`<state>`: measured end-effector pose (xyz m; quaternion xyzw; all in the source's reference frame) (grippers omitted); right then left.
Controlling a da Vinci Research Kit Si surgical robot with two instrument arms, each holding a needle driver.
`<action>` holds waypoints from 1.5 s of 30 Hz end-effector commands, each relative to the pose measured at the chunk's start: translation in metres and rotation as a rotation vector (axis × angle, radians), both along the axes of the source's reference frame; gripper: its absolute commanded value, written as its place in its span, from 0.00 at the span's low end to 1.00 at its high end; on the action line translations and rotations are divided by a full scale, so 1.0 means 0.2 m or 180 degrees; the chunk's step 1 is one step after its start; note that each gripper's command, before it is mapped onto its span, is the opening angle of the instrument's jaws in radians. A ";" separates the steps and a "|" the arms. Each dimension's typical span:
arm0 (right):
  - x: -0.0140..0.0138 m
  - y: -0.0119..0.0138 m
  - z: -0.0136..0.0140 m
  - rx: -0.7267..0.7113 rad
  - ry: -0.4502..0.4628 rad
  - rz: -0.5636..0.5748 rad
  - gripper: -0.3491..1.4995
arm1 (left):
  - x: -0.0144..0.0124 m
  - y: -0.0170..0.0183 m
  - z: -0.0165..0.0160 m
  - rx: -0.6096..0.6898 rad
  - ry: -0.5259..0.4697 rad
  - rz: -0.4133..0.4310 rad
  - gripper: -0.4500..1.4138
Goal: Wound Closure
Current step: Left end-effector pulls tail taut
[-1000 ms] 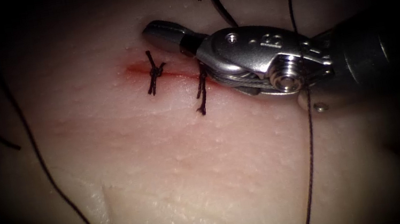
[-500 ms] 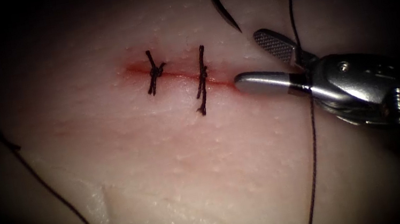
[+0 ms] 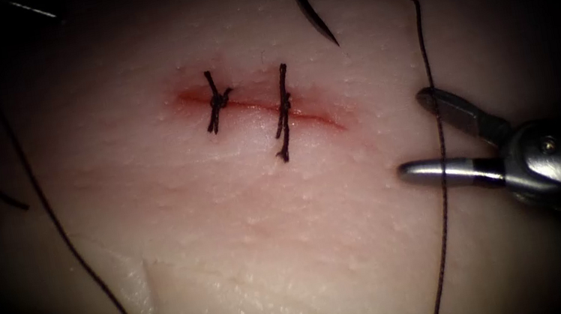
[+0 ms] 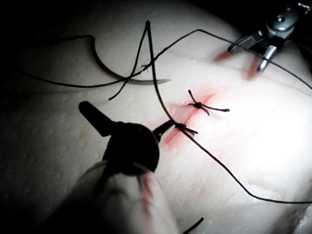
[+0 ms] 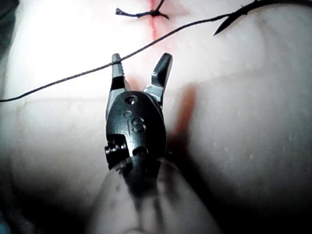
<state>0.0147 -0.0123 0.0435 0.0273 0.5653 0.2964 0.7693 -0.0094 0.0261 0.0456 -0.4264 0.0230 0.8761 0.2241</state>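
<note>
We see the right gripper (image 3: 418, 138) to the right of the cut (image 3: 253, 107) on the tissue (image 3: 250, 246). Its jaws are spread apart and hold nothing. A long thread (image 3: 438, 153) runs down between them. The left gripper (image 4: 124, 119) sits away from the cut, jaws spread too, holding nothing. The curved needle (image 3: 306, 1) lies free on the tissue above the cut, not stuck in it. Two knotted stitches (image 3: 282, 111) cross the cut, and red fluid (image 3: 311, 115) marks it.

Left hand (image 4: 127, 127) open, empty, needle (image 4: 113, 68) lying free on tissue (image 4: 253, 146)
</note>
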 end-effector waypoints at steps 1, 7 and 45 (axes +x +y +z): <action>-0.009 -0.004 0.001 -0.0012 -0.0060 -0.0010 0.85 | 0.001 -0.005 0.000 -0.0001 0.0005 -0.0015 0.98; -0.036 0.004 -0.007 -0.0106 -0.0230 -0.0013 0.85 | 0.022 -0.019 -0.018 -0.0005 0.0037 -0.0083 0.96; 0.038 -0.002 -0.019 -0.0363 -0.0137 -0.0348 0.86 | -0.056 -0.081 -0.033 0.0016 -0.1109 0.0102 0.68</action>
